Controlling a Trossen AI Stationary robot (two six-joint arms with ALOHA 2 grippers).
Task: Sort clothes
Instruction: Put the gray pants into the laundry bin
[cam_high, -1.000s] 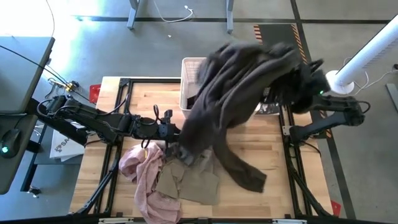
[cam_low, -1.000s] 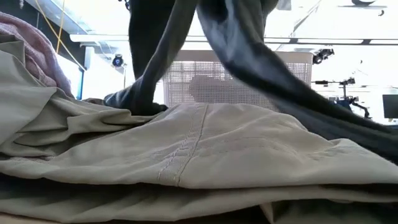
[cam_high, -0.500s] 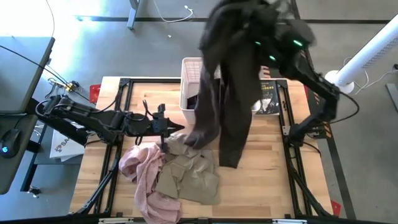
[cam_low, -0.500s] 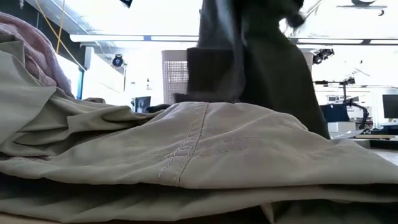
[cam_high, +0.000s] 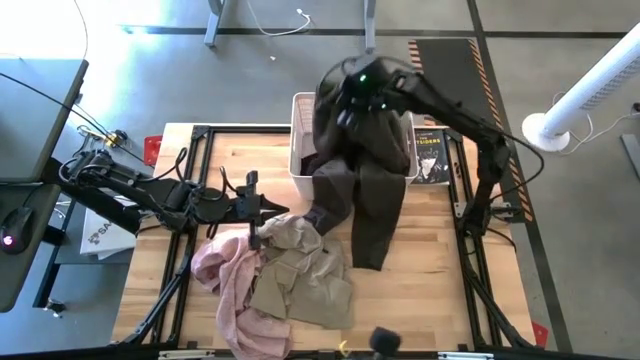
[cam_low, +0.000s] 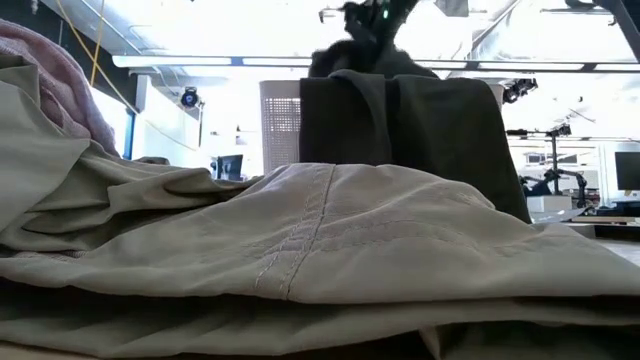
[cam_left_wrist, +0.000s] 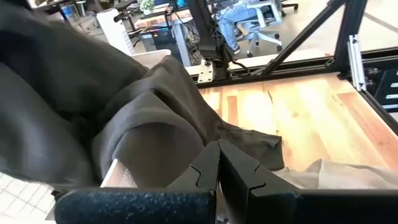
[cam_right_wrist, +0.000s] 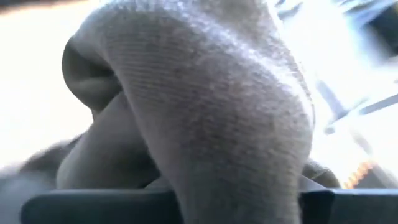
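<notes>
Right fingers (cam_high: 352, 88) clamp the dark olive-brown garment (cam_high: 365, 190) over the basket (cam_high: 300, 135).

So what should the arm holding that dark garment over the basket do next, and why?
Probably lower a little, then let go. The right gripper holds the dark olive-brown garment bunched above the white basket, but much of it hangs over the front wall onto the table, so dropping now may leave it draped outside.

A dark book (cam_high: 432, 157) lying at the worktop's far right edge carries pale cover lettering, too small to read for certain. A white box (cam_high: 98, 232) beside the left arm shows letters beginning "SA".
</notes>
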